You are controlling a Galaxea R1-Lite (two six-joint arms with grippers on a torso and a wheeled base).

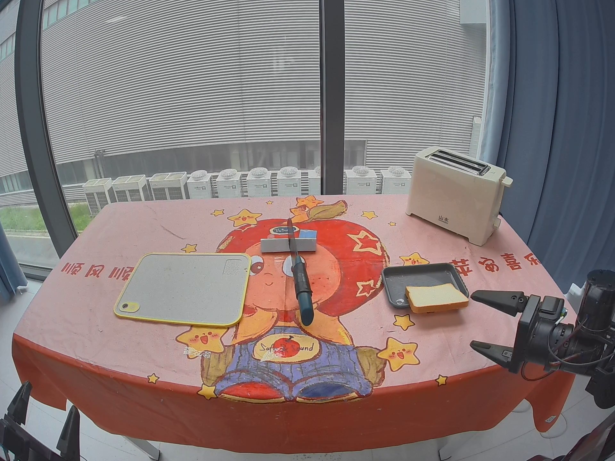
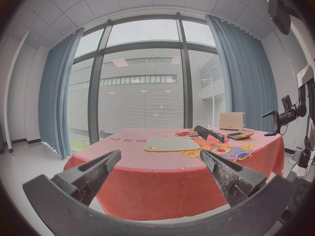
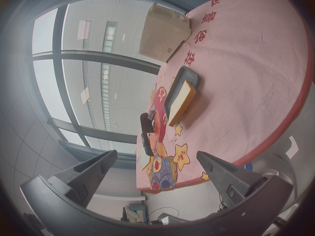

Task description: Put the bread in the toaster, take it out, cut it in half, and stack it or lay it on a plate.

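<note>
The tablecloth [image 1: 160,225] is pink with a red cartoon apple, yellow stars and red lettering. Cream toaster [image 1: 456,193]; dark grey tray [image 1: 410,280]; pale bread [image 1: 437,297] with tan crust; grey, yellow-rimmed cutting board [image 1: 186,287]; black-bladed, teal-handled knife [image 1: 298,276].

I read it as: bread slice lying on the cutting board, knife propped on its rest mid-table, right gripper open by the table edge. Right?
Not quite. The head view shows the bread slice on the dark tray, not the cutting board. The knife and open right gripper are as you said.
</note>
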